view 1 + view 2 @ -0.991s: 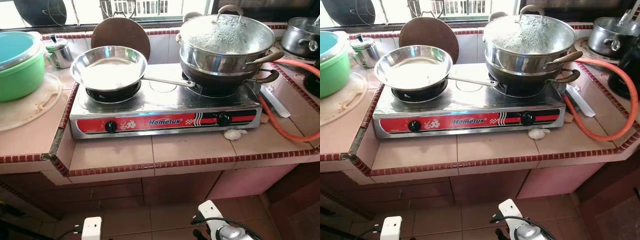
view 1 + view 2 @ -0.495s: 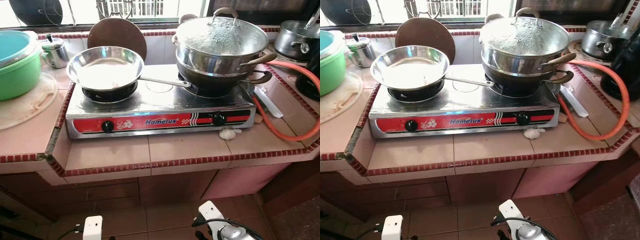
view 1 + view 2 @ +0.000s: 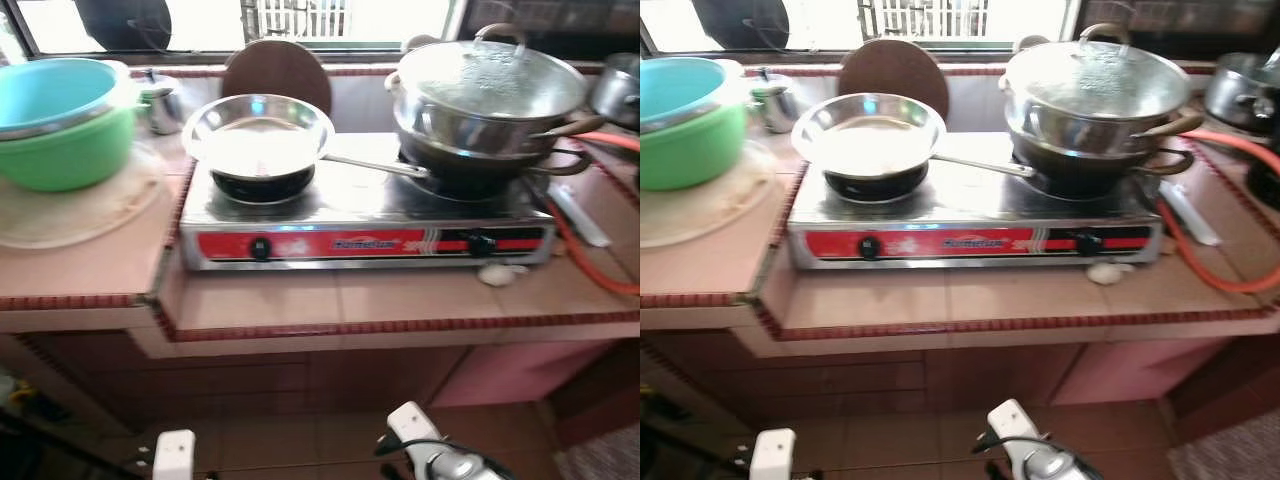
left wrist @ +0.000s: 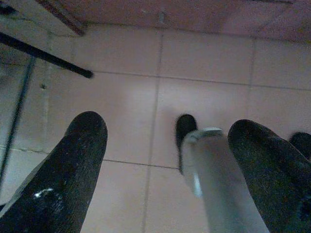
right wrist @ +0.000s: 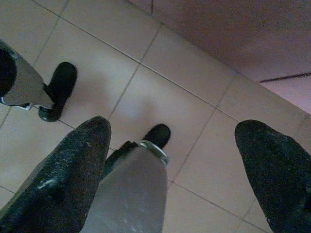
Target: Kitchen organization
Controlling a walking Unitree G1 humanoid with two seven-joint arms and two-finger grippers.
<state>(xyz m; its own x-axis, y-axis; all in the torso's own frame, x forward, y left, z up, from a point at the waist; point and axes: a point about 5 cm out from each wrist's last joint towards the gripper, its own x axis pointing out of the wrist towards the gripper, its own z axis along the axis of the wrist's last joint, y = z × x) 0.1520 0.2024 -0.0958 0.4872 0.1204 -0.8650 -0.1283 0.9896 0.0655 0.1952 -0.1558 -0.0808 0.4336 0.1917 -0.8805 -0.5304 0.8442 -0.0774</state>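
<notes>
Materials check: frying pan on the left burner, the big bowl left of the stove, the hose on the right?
Frying pan: polished metal, likely stainless steel, given the mirror glare. Big bowl: looks like plastic, with an opaque green outside and a turquoise inside. Hose: orange, bends smoothly, probably rubber or PVC.

Empty steel frying pan (image 3: 258, 135) on left burner, centre-left of frame, handle pointing right. Lidded steel pot (image 3: 487, 95) stacked on dark wok, upper right.

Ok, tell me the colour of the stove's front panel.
Red, with black knobs, on the stove's front panel; clearest in the right eye view.
</notes>
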